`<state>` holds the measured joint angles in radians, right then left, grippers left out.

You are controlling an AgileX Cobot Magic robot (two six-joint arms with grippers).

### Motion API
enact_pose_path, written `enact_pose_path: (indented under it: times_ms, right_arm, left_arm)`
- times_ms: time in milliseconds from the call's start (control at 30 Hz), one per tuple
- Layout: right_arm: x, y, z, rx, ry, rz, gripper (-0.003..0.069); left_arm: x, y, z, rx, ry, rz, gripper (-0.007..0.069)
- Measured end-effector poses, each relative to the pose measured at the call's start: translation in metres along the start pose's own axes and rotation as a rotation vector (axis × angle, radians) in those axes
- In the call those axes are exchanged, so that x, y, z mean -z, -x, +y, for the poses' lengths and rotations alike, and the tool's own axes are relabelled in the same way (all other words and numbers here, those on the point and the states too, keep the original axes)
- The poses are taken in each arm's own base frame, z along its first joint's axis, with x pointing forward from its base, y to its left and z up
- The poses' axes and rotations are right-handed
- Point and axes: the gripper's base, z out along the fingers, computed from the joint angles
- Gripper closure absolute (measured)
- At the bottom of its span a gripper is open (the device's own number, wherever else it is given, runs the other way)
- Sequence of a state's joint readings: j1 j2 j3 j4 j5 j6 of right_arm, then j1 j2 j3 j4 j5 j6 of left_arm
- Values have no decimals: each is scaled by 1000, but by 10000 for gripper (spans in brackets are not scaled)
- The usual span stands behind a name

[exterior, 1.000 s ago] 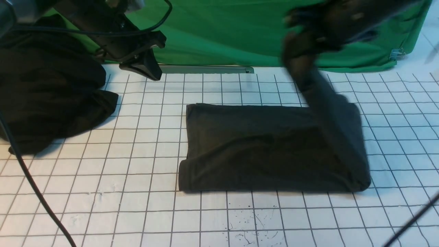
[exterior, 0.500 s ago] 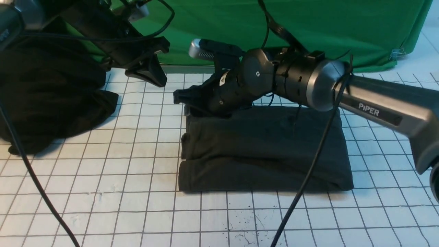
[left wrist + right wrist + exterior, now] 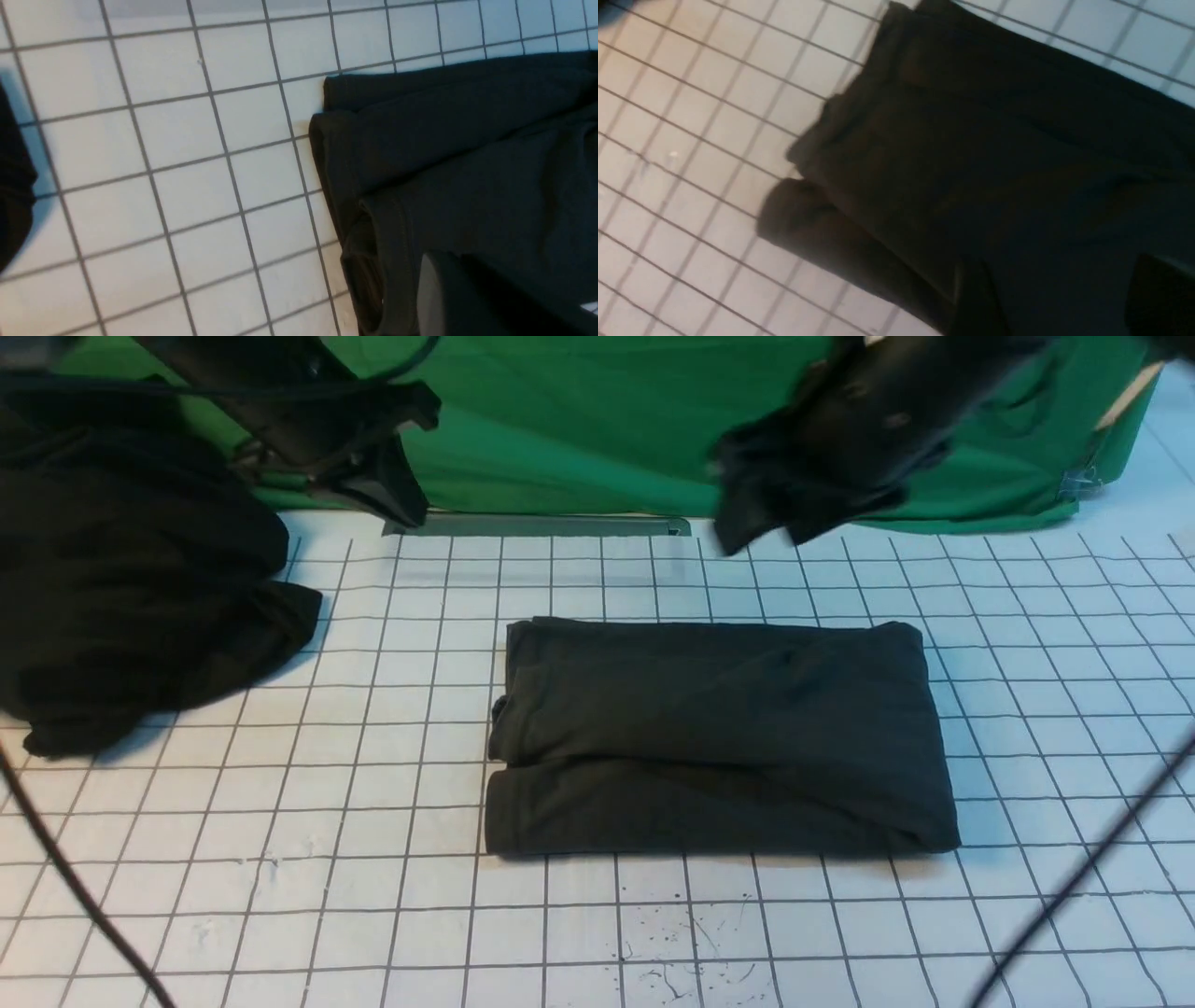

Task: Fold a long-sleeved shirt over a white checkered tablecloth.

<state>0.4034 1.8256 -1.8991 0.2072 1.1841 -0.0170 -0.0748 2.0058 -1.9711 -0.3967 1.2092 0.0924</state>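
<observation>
The long-sleeved shirt [image 3: 719,737] lies folded in a rectangle on the white checkered tablecloth [image 3: 373,896]. The left hand [image 3: 392,497] and right hand [image 3: 767,534] hover clear of it, farther back. Left wrist view: left hand's spread cannot be told. Right wrist view: fingers [image 3: 1162,298] wide, empty.

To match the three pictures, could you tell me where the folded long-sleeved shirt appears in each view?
Front view: the long-sleeved shirt lies near the centre, a folded rectangle.
Left wrist view: the shirt fills about half the picture, cut by the frame.
Right wrist view: the shirt covers most of the picture.
Shared landmark: the shirt's short left edge against the white checkered tablecloth.
</observation>
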Motion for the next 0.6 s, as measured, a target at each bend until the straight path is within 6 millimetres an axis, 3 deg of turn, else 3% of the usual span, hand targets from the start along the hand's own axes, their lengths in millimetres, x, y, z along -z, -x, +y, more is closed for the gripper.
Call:
enact_pose_path:
  times_ms: [100, 233, 333, 367, 500, 600]
  right_arm:
    - [22, -5, -25, 1, -124, -11, 288]
    - [29, -16, -43, -8, -205, 10, 275]
    - [5, -40, -52, -44, -219, 134, 208]
    - [5, -40, -52, -50, -220, 133, 208]
    - [-40, -87, -62, -97, -217, 354, 144]
    - [-58, -112, -67, -117, -221, 427, 132]
  left_arm:
    - [3, -21, -2, 19, 33, 56, 552]
    - [-8, -54, -2, 40, 63, 168, 494]
    - [-28, -88, -10, 36, 76, 303, 400]
    - [-28, -89, -11, 34, 76, 304, 400]
    - [-56, -122, -28, 2, 113, 432, 254]
    - [-64, -131, -38, -18, 122, 439, 193]
